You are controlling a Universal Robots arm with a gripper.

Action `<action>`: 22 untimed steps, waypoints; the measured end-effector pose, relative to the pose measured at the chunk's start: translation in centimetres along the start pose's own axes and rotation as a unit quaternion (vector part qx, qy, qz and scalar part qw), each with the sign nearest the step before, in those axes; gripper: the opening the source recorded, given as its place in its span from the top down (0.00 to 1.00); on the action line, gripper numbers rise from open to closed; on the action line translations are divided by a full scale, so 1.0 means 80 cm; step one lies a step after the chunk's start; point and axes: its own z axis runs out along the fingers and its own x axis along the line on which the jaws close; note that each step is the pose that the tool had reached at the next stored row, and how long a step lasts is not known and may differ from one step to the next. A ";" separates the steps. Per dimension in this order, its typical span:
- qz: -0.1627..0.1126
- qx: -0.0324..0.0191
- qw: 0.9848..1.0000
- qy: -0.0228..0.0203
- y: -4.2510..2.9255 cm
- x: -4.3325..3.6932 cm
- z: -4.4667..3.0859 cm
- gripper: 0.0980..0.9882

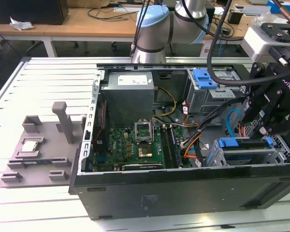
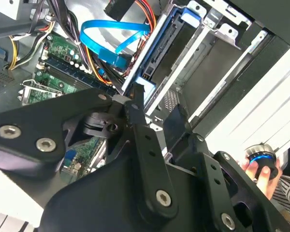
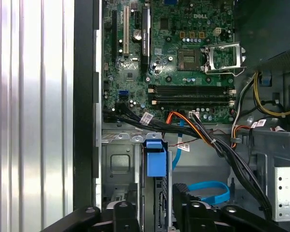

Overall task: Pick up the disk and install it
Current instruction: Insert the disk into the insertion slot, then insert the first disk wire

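1 disk (image 1: pixel 244 144), blue-framed, stands on edge in the drive bay (image 1: pixel 282 145) at the case's (image 1: pixel 183 186) end on the exterior view's right, w/ cables (image 1: pixel 198 137) between it and the motherboard (image 1: pixel 135 145). Gripper (image 1: pixel 267 129) sits right over the disk, straddling it in both wrist views; can't tell if it's clamped on it or apart.

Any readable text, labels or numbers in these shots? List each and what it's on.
The DELL logo on the motherboard reads reliably enough to quote.
Power supply label: print too small.
Cable tags: print too small.
Motherboard component markings: too fine.
Disk: its blue bracket is plain, with no print.
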 end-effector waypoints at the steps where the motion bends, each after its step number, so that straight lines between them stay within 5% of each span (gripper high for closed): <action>1: 0.000 0.000 1.000 0.000 0.0000 0.000 0.0000 0.63; 4: 0.000 0.000 1.000 0.000 0.0000 0.000 0.0000 0.84; 5: 0.000 0.000 1.000 0.000 0.0000 0.000 0.0001 0.98; 7: 0.000 0.000 1.000 0.000 0.0000 0.000 0.0001 0.99; 17: 0.000 0.000 1.000 0.000 0.0000 0.000 0.0003 0.99; 22: 0.000 0.000 1.000 0.000 0.0000 0.000 0.0003 0.71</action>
